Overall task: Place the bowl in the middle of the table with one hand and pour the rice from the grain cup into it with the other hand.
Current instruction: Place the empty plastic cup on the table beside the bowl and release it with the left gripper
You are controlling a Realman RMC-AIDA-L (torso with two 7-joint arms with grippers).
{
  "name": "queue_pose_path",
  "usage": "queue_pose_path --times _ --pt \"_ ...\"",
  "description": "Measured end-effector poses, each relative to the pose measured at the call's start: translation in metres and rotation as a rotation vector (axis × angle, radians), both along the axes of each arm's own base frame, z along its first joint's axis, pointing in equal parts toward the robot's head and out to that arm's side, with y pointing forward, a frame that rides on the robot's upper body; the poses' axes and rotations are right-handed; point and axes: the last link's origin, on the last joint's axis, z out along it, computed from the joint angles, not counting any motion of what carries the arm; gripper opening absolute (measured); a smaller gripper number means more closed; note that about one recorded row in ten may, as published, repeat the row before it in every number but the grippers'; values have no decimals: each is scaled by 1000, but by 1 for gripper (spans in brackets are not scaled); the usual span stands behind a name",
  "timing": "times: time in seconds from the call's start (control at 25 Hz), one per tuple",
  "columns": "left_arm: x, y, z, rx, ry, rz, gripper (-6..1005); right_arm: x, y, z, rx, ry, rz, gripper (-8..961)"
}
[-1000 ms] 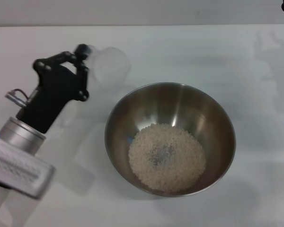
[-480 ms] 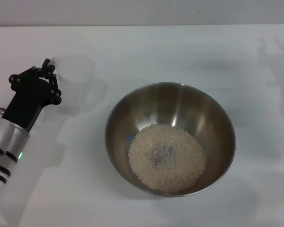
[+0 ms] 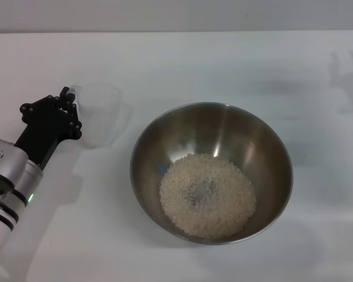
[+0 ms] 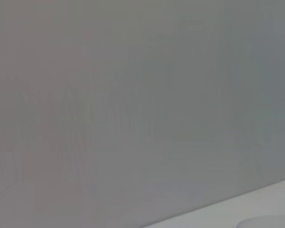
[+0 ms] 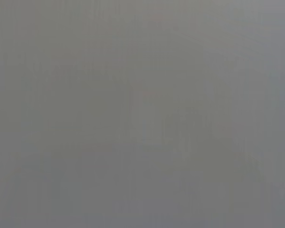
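Note:
In the head view the shiny steel bowl (image 3: 146,138) stands in the middle of the white table (image 3: 223,64). A heap of pale rice (image 3: 207,194) lies in its bottom. Left of the bowl the clear grain cup (image 3: 101,115) is upright, low over or on the table, and looks empty. My left gripper (image 3: 72,111) comes in from the lower left and is shut on the cup's near side. The cup is a short way from the bowl's rim and does not touch it. My right gripper is out of view. Both wrist views show mostly plain grey.
Bare white tabletop surrounds the bowl on all sides. The grey wall (image 3: 176,14) runs along the table's far edge. The left arm's silver-white forearm (image 3: 6,188) covers the lower left corner. A pale strip of table (image 4: 275,211) shows in the left wrist view.
The left gripper carried the cup away from the bowl's rim to the left and lower, turning it from tilted to upright. The right gripper left the top right corner.

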Motion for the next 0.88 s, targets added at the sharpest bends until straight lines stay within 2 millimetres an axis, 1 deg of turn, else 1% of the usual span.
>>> queue_pose_path --times 0.52,0.8,0.88 --pt "-7 -2 -4 -28 11 40 24 2 -2 0 -3 -5 1 393" --pt "-14 -7 -2 -38 -68 80 31 1 -2 0 -2 -7 3 393" --pt "-15 -8 -1 -37 -73 82 88 1 -2 0 -2 -7 5 393"
